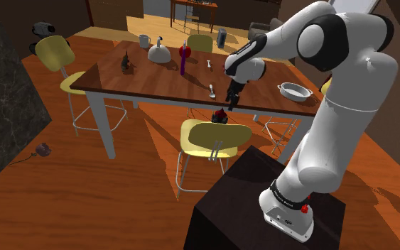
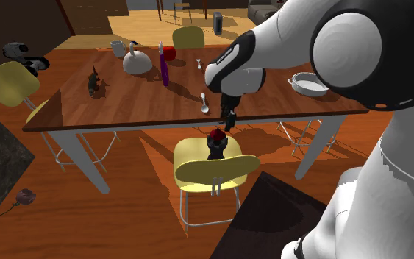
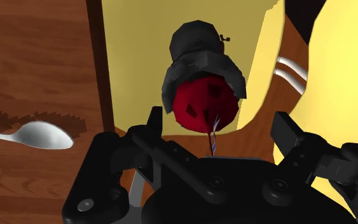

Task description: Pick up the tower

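The black-and-red tower stands on the seat of a yellow chair tucked against the near edge of a wooden table. Its red, rounded part, marked with dark squares, faces the wrist camera. The black gripper hangs just above it, at the table's edge. In the wrist view its two fingers stand wide apart, the tower lies ahead of them in line with the gap, and neither finger touches it. On the tabletop beside the gripper lies a silver spoon. Farther across the table stand a tall purple object and a pale kettle. A white bowl with handles sits near the table's end at the shoulder view's right. The white arm reaches over from its dark stand at that view's lower right. A second yellow chair stands at the table's far left end.
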Robot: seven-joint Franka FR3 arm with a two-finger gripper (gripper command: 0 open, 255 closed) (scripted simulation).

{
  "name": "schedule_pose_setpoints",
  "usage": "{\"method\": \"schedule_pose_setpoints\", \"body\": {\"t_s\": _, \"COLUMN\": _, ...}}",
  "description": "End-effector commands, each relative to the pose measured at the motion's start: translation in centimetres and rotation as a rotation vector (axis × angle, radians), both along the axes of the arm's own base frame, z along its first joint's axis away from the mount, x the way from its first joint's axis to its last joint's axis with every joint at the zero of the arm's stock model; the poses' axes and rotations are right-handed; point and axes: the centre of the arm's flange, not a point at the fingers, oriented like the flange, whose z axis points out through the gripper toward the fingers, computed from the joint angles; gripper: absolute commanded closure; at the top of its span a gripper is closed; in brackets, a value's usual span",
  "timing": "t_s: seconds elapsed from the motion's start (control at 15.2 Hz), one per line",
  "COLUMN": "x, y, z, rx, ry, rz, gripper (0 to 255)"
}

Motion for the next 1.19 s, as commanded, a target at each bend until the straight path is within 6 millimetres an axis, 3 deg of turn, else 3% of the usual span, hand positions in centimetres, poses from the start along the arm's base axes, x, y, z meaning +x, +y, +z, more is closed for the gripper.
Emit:
{"method": "schedule_pose_setpoints", "body": {"t_s": 0.0, "x": 0.1, "y": -0.1, "z": -0.7, "rx": 0.000, "ry": 0.000, "rz": 0.000, "gripper": 0}}
{"method": "schedule_pose_setpoints", "body": {"t_s": 0.07, "x": 0.1, "y": -0.1, "z": -0.7, "rx": 0.000, "ry": 0.000, "rz": 0.000, "gripper": 0}}
{"method": "schedule_pose_setpoints", "body": {"t_s": 0.13, "x": 0.2, "y": -0.1, "z": -0.7, "rx": 0.000, "ry": 0.000, "rz": 0.000, "gripper": 255}}
{"method": "schedule_pose_setpoints", "body": {"t_s": 0.73, "x": 0.1, "y": -0.1, "z": -0.7, "rx": 0.000, "ry": 0.000, "rz": 0.000, "gripper": 255}}
{"method": "schedule_pose_setpoints", "body": {"t_s": 1.12, "x": 0.1, "y": -0.1, "z": 2.5, "rx": 0.000, "ry": 0.000, "rz": 0.000, "gripper": 255}}
